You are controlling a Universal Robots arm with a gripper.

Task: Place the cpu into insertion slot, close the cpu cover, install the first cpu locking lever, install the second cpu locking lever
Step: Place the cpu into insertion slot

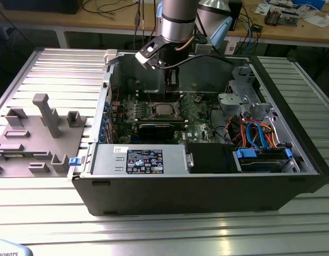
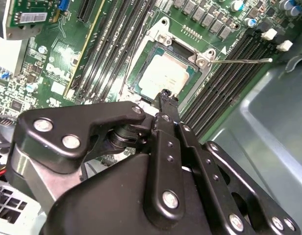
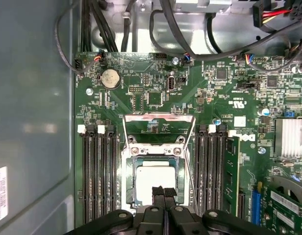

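The cpu (image 3: 152,180) lies flat in the insertion slot (image 3: 129,182) on the green motherboard, its silvery top showing. The cpu cover (image 3: 158,119), a thin silvery frame, stands tipped up and open at one end of the slot. A thin wire locking lever (image 2: 244,60) sticks out free over the memory slots, and a second lever (image 2: 133,54) stands raised on the other side. My gripper (image 3: 163,192) hovers just above the cpu's edge, its black fingers shut together with nothing between them. In the exterior view the gripper (image 1: 172,81) hangs over the cpu (image 1: 163,110) inside the case.
The open computer case (image 1: 207,186) lies on a slatted metal table. Memory slots (image 3: 98,171) flank the socket on both sides. Black cables (image 3: 190,34) loop over the board's far end. A drive bay with coloured cables (image 1: 258,136) fills the exterior view's right. Grey fixtures (image 1: 44,114) stand outside the case.
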